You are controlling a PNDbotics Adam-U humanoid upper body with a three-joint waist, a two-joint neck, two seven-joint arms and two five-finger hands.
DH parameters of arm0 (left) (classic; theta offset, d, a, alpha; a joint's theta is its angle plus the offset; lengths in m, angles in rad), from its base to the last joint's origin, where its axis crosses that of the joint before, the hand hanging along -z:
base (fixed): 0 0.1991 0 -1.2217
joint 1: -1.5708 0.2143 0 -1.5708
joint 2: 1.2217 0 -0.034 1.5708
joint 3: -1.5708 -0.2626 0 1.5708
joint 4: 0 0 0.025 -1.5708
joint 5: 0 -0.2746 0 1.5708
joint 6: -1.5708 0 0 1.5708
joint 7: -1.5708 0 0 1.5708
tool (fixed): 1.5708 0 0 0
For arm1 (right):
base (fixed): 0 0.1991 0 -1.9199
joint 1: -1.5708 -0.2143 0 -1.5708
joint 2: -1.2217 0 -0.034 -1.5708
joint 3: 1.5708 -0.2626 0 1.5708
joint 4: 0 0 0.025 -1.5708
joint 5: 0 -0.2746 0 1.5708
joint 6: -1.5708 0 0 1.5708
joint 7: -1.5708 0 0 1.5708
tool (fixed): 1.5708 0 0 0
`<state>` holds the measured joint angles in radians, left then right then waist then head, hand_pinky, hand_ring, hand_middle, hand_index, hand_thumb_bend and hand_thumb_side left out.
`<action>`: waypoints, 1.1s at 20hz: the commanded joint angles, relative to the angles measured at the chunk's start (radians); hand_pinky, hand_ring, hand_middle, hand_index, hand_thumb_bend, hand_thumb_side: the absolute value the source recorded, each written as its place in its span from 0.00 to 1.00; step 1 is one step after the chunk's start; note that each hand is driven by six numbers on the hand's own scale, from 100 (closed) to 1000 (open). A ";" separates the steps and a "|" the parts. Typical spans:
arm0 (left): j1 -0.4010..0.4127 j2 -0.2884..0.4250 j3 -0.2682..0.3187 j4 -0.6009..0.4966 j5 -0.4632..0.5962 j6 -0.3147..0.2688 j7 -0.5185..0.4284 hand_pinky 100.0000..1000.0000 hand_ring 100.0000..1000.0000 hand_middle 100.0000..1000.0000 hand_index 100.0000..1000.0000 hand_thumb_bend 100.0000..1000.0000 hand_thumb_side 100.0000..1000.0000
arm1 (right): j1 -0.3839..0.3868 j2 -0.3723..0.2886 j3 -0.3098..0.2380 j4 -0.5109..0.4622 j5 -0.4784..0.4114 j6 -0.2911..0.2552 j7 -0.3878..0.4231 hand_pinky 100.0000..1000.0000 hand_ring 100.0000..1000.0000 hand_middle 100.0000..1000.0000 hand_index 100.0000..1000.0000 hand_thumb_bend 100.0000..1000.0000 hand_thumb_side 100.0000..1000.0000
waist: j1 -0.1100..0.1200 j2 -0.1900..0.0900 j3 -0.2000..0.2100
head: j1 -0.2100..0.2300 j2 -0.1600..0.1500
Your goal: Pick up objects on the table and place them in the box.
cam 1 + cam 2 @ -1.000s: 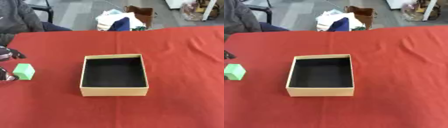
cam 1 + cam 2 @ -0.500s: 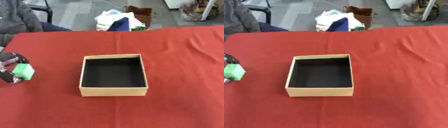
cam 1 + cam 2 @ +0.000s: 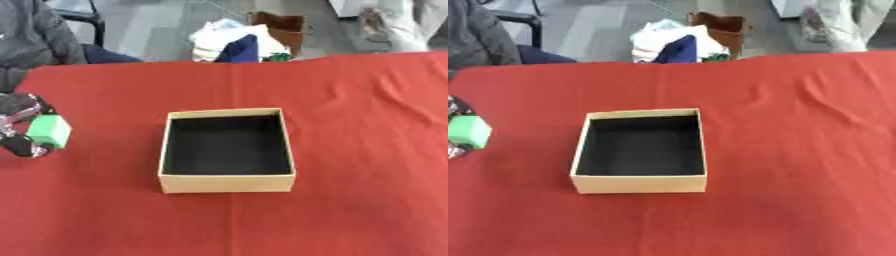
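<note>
At the left edge of the frame, about mid-height, I have the left hand (image 3: 19, 127) curled around a green block (image 3: 50, 131), fingers above it and the thumb below, so the block sits pinched between them with its bright face turned toward the centre of the picture. I cannot tell whether the block rests on the red tablecloth (image 3: 350, 125) or sits just above it. The box (image 3: 227, 150) sits in the middle of the frame, well apart from the block: an open rectangular carton with tan walls and a dark inside, nothing showing in it. Its near wall faces me at the lower centre, and the whole carton lies a little askew to the frame. My right hand shows in neither eye view, so I can say nothing of its fingers. The cloth covers the table from edge to edge and carries soft creases toward the upper right. Beyond the far edge of the table, at the top centre, a pile of white and dark blue cloth (image 3: 232, 44) lies beside a brown bag (image 3: 284, 27) on the grey floor.
</note>
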<state>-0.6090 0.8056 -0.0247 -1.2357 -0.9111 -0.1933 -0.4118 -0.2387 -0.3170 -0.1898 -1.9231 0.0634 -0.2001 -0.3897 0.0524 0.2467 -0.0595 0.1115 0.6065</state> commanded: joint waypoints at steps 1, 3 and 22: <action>-0.023 0.054 0.005 -0.144 0.024 -0.008 0.005 0.75 0.57 0.37 0.50 0.17 0.00 | -0.013 -0.020 -0.002 -0.011 0.001 -0.003 0.001 0.59 0.73 0.76 0.87 0.00 0.48 | 0.001 -0.018 0.003 | -0.001 -0.003; -0.042 0.050 -0.017 -0.223 0.051 -0.023 -0.004 0.75 0.57 0.37 0.50 0.15 0.00 | -0.013 -0.020 -0.001 -0.011 0.001 -0.003 0.003 0.59 0.73 0.76 0.87 0.00 0.48 | 0.001 -0.020 0.002 | -0.002 -0.001; -0.263 -0.308 -0.340 -0.118 0.031 -0.210 -0.155 0.74 0.61 0.42 0.56 0.13 0.00 | -0.022 -0.008 0.011 -0.008 -0.009 -0.007 0.017 0.59 0.73 0.76 0.87 0.00 0.48 | -0.009 -0.027 -0.014 | -0.016 -0.007</action>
<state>-0.8595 0.4998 -0.3597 -1.3630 -0.8687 -0.3914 -0.5671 -0.2475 -0.3126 -0.1780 -1.9226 0.0590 -0.2054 -0.3750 0.0477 0.2346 -0.0731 0.0987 0.6058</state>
